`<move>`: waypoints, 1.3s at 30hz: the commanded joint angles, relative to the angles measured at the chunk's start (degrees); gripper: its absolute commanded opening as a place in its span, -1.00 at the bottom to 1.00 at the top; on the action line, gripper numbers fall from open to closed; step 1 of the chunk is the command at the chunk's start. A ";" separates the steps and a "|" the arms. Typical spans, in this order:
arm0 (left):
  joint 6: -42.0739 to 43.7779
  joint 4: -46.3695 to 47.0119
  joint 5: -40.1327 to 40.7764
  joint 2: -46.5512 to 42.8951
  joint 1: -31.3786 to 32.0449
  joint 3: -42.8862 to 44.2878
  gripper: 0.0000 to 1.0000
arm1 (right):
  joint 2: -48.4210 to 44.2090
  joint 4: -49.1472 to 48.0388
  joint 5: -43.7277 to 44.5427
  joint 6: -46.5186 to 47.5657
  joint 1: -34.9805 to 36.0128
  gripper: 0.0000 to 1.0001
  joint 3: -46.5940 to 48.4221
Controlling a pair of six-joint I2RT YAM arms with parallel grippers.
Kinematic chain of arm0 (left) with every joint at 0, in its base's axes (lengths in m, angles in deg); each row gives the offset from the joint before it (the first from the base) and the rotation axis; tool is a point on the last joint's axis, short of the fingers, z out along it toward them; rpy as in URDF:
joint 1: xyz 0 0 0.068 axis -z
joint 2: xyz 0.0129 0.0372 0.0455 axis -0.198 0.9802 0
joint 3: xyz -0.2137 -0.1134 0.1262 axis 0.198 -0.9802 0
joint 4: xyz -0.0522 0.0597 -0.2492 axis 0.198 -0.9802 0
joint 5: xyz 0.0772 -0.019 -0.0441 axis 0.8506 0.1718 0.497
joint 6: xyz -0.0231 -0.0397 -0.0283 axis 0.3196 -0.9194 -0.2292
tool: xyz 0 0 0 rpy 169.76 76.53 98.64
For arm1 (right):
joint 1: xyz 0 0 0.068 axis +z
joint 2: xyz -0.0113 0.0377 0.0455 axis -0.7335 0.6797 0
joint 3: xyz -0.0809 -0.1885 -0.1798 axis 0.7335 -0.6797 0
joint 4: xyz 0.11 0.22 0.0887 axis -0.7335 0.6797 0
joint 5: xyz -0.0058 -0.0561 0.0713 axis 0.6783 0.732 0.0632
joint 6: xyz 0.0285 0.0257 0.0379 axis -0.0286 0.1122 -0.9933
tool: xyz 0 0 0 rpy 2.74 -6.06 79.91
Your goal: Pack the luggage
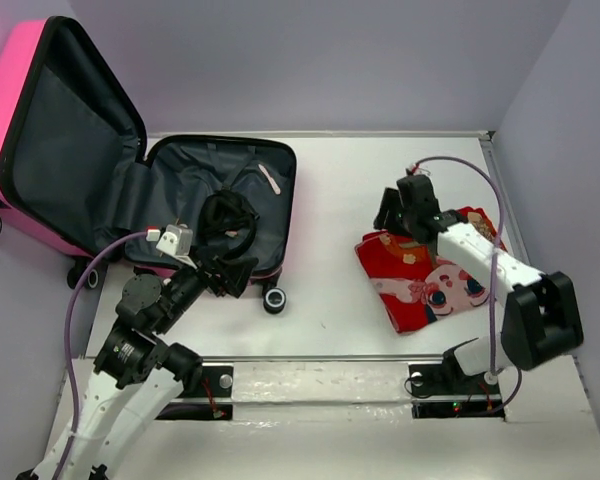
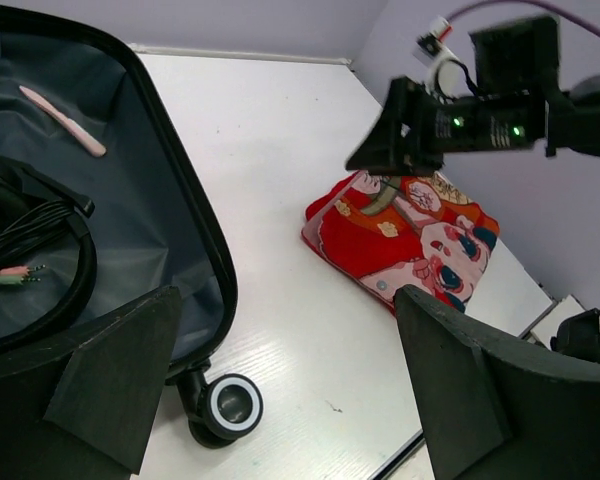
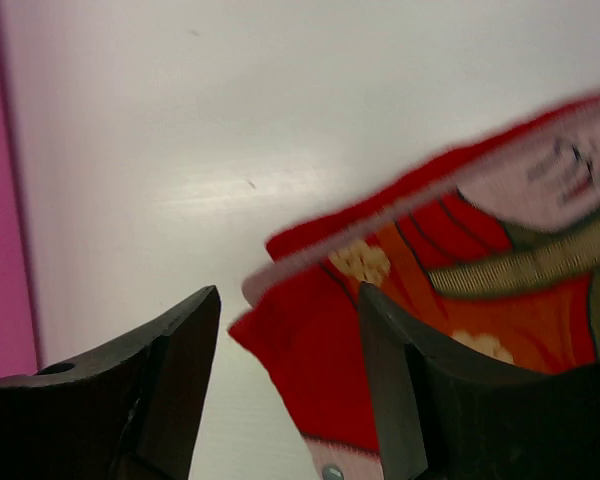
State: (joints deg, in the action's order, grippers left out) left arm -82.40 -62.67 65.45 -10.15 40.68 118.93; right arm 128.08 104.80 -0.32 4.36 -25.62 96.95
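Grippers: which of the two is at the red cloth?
The right gripper: its parted jaws straddle a corner of the red patterned cloth. The left gripper, wide open, hovers at the open luggage's near edge, well away from it.

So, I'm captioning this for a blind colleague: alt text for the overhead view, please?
An open hot-pink suitcase sits at the table's left rear, lid raised, black cables on its grey lining. At right lies a folded red cartoon-print cloth, the right arm's jaws over its far corner; the left arm is at the suitcase's near edge.
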 commanded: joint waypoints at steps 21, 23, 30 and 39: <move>-2.45 1.34 -0.87 9.18 3.97 2.87 0.98 | 23.97 -9.12 -5.79 -12.79 2.17 -0.05 10.76; -4.02 1.86 -2.62 10.52 4.06 3.49 0.98 | 26.73 -9.12 -2.98 -12.97 2.17 0.01 19.03; -8.07 7.92 -6.23 15.09 4.23 4.46 0.98 | 16.83 -7.89 1.24 -9.02 2.17 0.57 13.30; -7.02 9.43 -5.18 17.29 4.41 5.51 0.98 | -16.28 -7.37 3.73 -11.56 -11.40 0.79 -23.62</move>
State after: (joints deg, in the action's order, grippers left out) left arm -89.50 -56.79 60.84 7.11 44.50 121.11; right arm 120.78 95.86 2.52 -6.15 -26.76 85.34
